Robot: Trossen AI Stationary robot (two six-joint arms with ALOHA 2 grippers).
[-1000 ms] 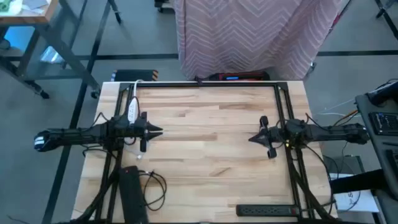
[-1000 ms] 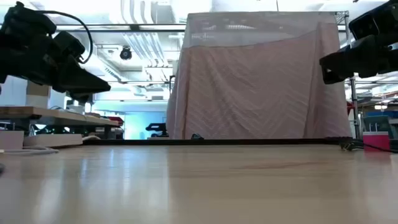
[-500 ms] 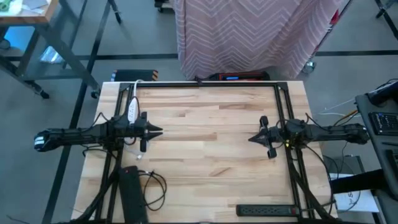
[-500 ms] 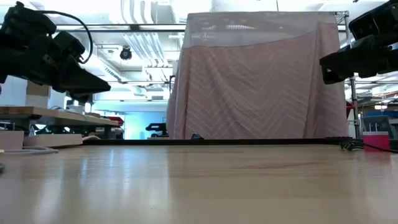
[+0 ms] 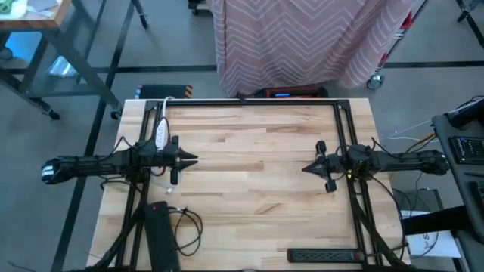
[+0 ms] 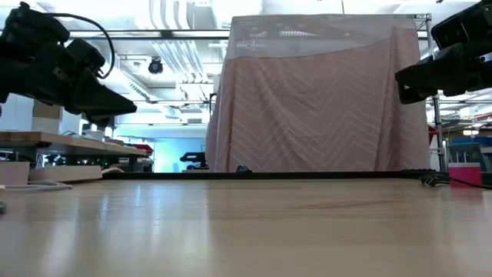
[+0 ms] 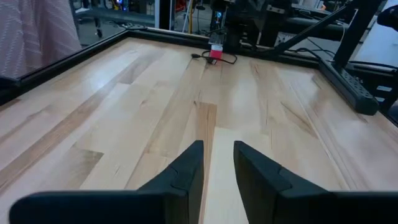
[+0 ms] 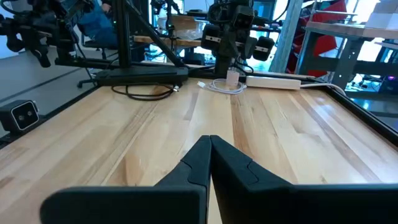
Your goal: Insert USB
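Note:
My left gripper (image 5: 193,159) hangs above the table's left side, its fingers a little apart with nothing between them (image 7: 217,163). My right gripper (image 5: 305,168) hangs above the right side, shut and holding nothing (image 8: 210,147). A white power strip (image 5: 160,133) lies flat at the far left, under the left arm, and beside it a coiled white cable (image 8: 222,85) rests on the wood. A small red plug with a dark cord (image 7: 216,53) lies on the table below the right arm. Both grippers point level toward each other across the bare middle.
A black power strip (image 5: 325,255) lies along the near right edge. At the near left there is a black box (image 5: 157,227) with a looped black cable (image 5: 189,230). A black frame (image 5: 249,101) rims the table. A pink draped cloth (image 6: 319,100) stands behind the far edge.

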